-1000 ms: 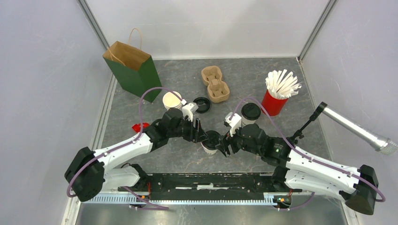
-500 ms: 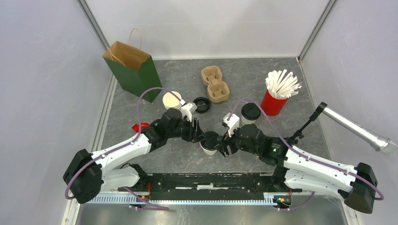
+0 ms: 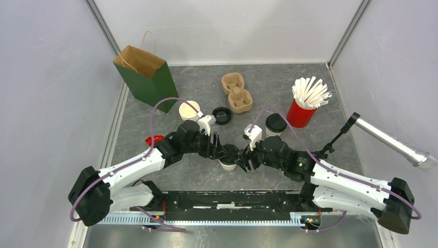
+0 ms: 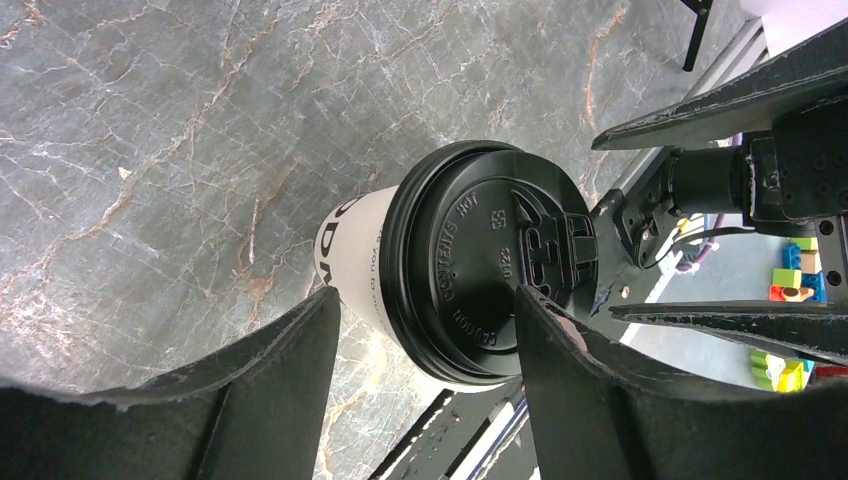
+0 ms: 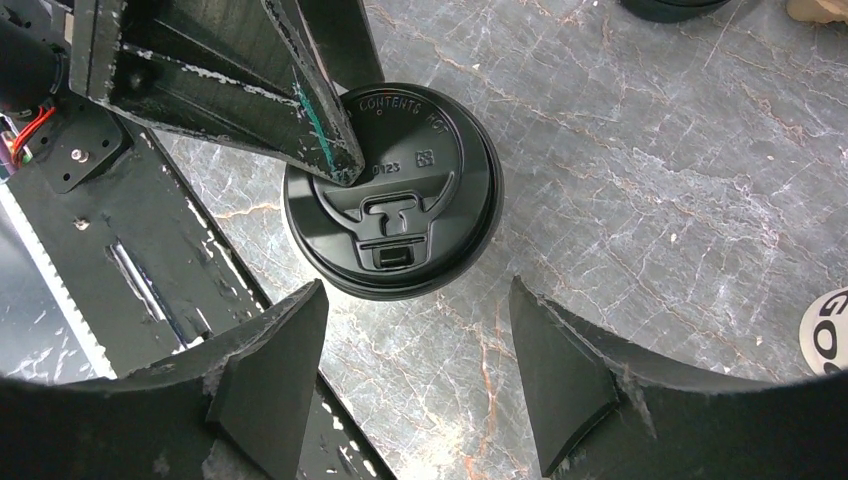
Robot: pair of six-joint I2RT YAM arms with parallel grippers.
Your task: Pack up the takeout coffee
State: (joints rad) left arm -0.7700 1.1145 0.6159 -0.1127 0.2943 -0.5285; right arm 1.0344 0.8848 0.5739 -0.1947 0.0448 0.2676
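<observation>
The takeout coffee (image 3: 228, 156) is a white cup with dark lettering and a black lid (image 4: 470, 260), standing upright on the grey marble tabletop between both grippers. My left gripper (image 3: 220, 150) is open: one fingertip (image 4: 535, 310) lies over the lid's top and the other (image 4: 320, 320) sits beside the cup's wall. From the right wrist view, that left fingertip (image 5: 335, 160) rests on the lid's (image 5: 395, 205) edge. My right gripper (image 5: 417, 312) is open just short of the cup, with bare tabletop between its fingers.
A second black-lidded cup (image 3: 275, 124) stands just behind my right gripper. Farther back are a stack of lidless cups (image 3: 188, 110), a loose lid (image 3: 222, 115), a cardboard carrier (image 3: 236, 92), a green paper bag (image 3: 147, 77) and a red cup of straws (image 3: 304, 106). A microphone (image 3: 392, 144) pokes in at right.
Both grippers and the cup between them have shifted slightly left. The left fingers still straddle the lid's rim.
</observation>
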